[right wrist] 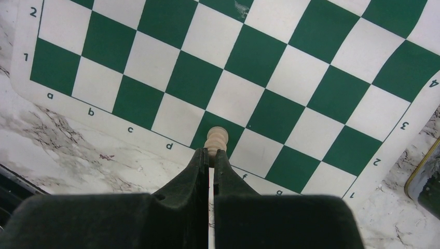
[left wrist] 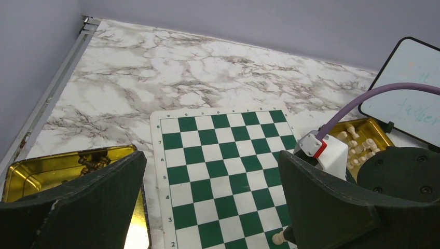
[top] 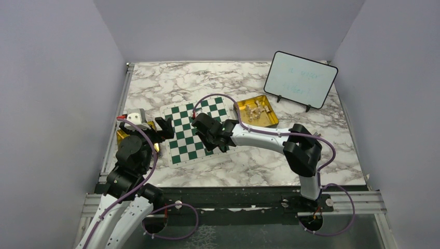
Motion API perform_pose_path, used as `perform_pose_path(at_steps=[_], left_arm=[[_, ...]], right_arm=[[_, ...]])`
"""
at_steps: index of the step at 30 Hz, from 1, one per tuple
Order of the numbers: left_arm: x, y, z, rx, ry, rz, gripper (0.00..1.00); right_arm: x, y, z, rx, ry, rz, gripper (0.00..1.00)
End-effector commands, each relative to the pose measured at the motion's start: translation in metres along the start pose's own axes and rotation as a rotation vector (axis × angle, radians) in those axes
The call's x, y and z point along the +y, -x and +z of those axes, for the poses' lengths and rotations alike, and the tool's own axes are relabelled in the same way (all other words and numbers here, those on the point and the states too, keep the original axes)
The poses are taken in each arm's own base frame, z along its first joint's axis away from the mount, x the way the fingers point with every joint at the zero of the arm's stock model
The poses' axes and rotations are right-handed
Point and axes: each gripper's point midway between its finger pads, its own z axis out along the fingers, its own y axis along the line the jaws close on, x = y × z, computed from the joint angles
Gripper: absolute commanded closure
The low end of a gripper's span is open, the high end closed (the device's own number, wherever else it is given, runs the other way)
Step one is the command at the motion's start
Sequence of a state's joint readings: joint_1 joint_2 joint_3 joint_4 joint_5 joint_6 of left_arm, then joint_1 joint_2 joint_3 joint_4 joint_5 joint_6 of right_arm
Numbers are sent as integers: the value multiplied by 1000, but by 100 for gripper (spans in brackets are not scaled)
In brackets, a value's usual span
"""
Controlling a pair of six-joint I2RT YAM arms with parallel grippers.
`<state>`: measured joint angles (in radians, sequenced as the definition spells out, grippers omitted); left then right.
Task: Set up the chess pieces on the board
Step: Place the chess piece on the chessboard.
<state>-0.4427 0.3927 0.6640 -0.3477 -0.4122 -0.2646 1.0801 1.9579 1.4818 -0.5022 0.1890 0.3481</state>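
The green-and-white board lies in the middle of the marble table, with no pieces standing on it in view. My right gripper is shut on one cream chess piece, low over the dark square in the e file of the board's near row. That piece also shows in the left wrist view. In the top view the right gripper is at the board's near edge. My left gripper is open and empty above the board's left side, beside it in the top view.
A gold tin with several cream pieces sits right of the board. Another gold tin with dark pieces sits left of the board, under the left arm. A framed whiteboard stands at the back right.
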Motion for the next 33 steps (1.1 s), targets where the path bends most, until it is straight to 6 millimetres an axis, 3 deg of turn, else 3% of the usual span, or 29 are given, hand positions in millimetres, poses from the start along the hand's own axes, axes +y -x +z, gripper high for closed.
perform_pose_path(at_steps=[1,20,29,33], left_arm=[[0,12,-5,-27,0,-13,1],[0,12,-5,-25,0,-13,1],[0,12,-5,-26,-1,-13,1],[0,12,-5,-26,-1,-13,1]], right_arm=[[3,-2,-5,9,-20,-10,98],[4,10,-12,-19,-29,-18,98],[4,2,-3,6,-33,-18,98],[3,-1,-1,7,-38,-13,93]])
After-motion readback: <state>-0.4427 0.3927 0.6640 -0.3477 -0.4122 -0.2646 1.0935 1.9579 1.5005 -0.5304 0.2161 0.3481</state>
